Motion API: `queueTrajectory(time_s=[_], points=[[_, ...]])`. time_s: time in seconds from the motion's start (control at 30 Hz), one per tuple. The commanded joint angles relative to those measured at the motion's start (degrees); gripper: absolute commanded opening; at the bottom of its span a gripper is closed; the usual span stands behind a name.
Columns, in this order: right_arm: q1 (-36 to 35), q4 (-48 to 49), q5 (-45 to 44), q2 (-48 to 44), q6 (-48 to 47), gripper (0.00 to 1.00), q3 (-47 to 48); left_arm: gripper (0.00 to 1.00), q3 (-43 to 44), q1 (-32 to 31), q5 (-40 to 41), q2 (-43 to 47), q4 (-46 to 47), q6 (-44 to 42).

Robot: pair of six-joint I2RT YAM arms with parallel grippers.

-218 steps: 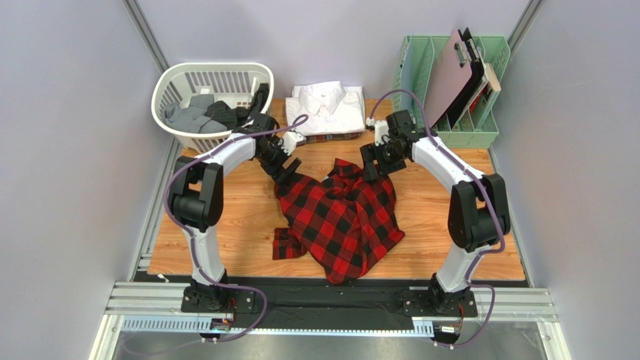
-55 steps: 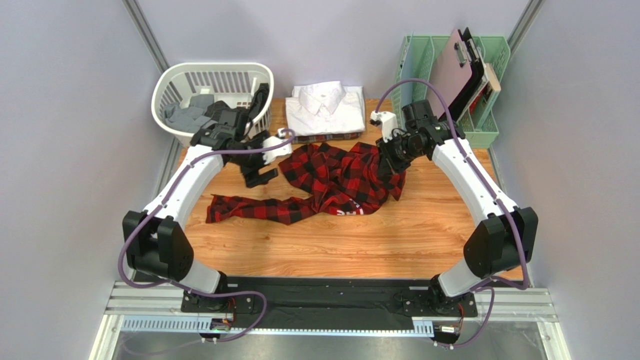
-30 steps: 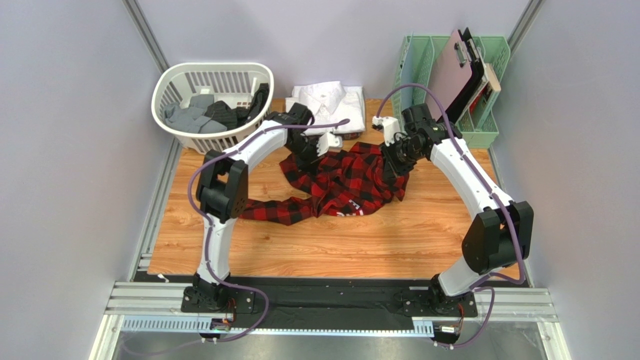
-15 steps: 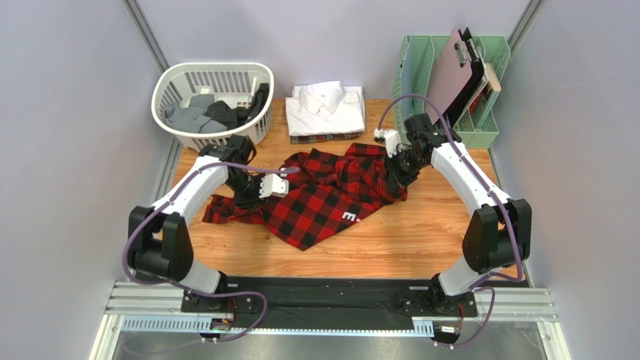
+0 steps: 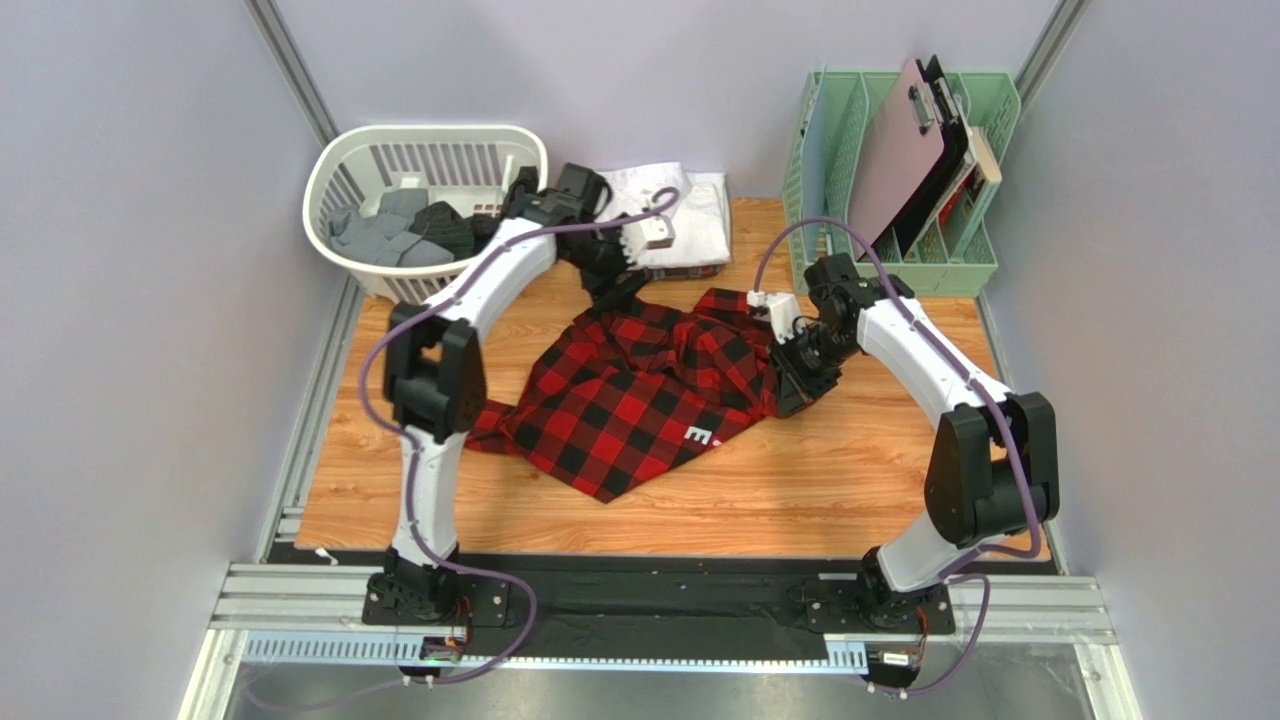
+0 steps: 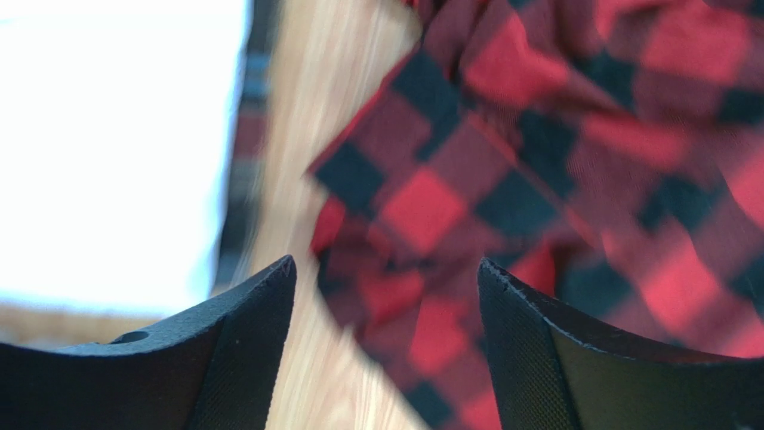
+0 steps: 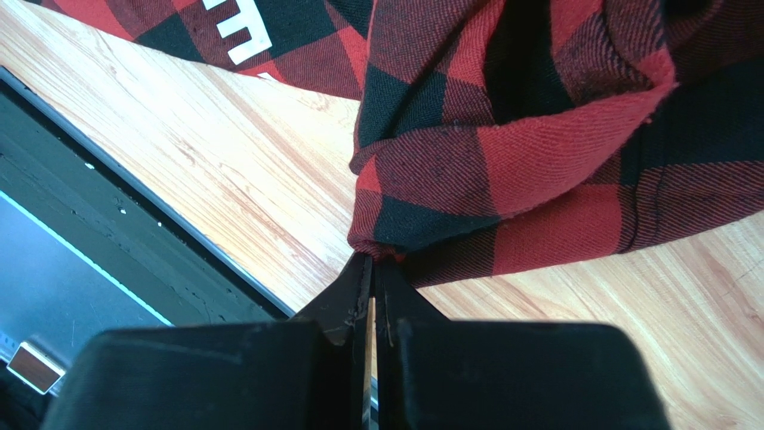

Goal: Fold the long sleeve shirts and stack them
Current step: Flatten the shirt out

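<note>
One red-and-black checked flannel shirt (image 5: pixel 646 405) is lying crumpled in the middle of the bench (image 5: pixel 872 495), spreading from centre toward 7 o'clock. Right gripper (image 7: pixel 372 264) is pinching shut on a bunched fold at the shirt's 3 o'clock edge. Left gripper (image 6: pixel 386 269) is hovering w/ jaws wide, nothing btwn them, over the shirt's 11 o'clock edge, just beside the white shirt (image 5: pixel 694 210) lying folded at 12 o'clock. Cloth is looking soft, light and limp, so prob. sagging and dragging rather than holding shape; a single pinch is only bunching it. Weave is looking grippy, not slick, not fragile. Best holds, I'm judging: hem or seam corners, e.g. both shoulders or collar ends, taking a thin edge rather than a thick wad.
</note>
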State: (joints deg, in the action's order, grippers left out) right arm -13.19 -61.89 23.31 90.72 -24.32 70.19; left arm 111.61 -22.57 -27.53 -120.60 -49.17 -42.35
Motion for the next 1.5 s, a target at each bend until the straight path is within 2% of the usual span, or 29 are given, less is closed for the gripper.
queueTrajectory(time_s=[0.0,0.03,0.17,0.23,0.33,0.37,0.43,0.47,0.6,0.73,0.87,0.9,0.97,1.07,1.1,1.13,1.2,1.23,1.3,1.37,1.47], points=[[0.5,0.5,0.8,0.1,-0.2,0.00,2.6,0.85,7.7,-2.8,3.9,-8.9,1.1,6.8],[0.5,0.5,0.9,0.1,-0.2,0.00,2.7,0.89,8.9,-3.2,4.8,-11.6,1.1,7.2],[0.5,0.3,0.9,0.7,-0.2,0.00,3.2,0.94,14.0,-4.3,10.0,-17.0,1.1,8.8],[0.5,0.3,0.8,1.0,-0.2,0.00,3.4,0.93,17.2,-5.3,14.4,-20.4,-1.5,8.3],[0.5,0.5,0.9,1.7,0.1,0.00,4.0,0.69,21.0,-5.6,14.4,-22.8,-6.2,7.4],[0.5,0.5,0.9,1.8,0.2,0.00,4.2,0.41,21.8,-5.5,13.5,-23.0,-8.6,6.4],[0.4,0.5,0.8,2.1,0.5,0.00,4.8,0.07,20.6,-5.5,12.1,-20.9,-9.0,5.3],[0.5,0.5,0.8,2.2,0.6,0.00,5.3,0.00,18.3,-4.9,10.8,-19.4,-8.8,4.7],[0.5,0.7,0.9,1.7,1.5,0.00,7.1,0.00,12.5,-3.3,3.8,-5.8,-4.4,5.6],[0.6,0.9,1.1,1.0,2.5,0.00,10.1,0.00,12.9,-1.6,1.8,3.5,-3.3,5.0],[0.9,-0.9,1.2,-1.9,0.9,0.00,11.9,0.00,12.7,-0.5,-4.1,11.5,-10.5,0.8],[1.0,-1.7,1.5,-3.6,-0.1,0.00,11.8,0.00,11.5,-0.5,-5.7,15.4,-12.5,-2.5],[1.0,-4.4,1.2,-5.7,-3.6,0.00,10.8,0.00,6.2,-0.5,-12.0,20.3,-18.3,-5.2],[1.0,-5.1,-3.0,-9.5,-7.0,0.03,6.7,0.00,-1.1,-2.6,-16.8,31.8,-24.0,-8.1],[1.0,-5.3,-4.8,-10.3,-7.5,0.06,5.8,0.00,-2.5,-3.6,-19.7,37.6,-24.5,-7.8],[1.0,-5.4,-5.5,-10.6,-7.8,0.20,4.5,0.00,-4.8,-4.7,-21.1,40.4,-24.5,-6.3],[0.9,-4.6,-6.6,-11.0,-7.7,0.39,4.0,0.00,-6.3,-8.4,-24.3,47.5,-21.1,-1.8],[1.0,-4.3,-6.9,-11.7,-7.1,0.53,4.3,0.00,-6.5,-9.8,-24.0,49.1,-18.8,5.4],[1.0,-3.3,-4.5,-12.9,-4.6,0.62,7.0,0.00,-6.1,-15.7,-17.4,51.2,-11.3,11.8],[0.9,-2.4,-0.7,-16.2,-2.1,0.67,10.6,0.00,-4.4,-20.1,-8.6,50.7,-6.2,18.2],[1.0,1.0,9.5,-22.2,2.2,0.74,12.4,0.00,-0.5,-21.6,-1.3,45.5,-2.3,23.6]])
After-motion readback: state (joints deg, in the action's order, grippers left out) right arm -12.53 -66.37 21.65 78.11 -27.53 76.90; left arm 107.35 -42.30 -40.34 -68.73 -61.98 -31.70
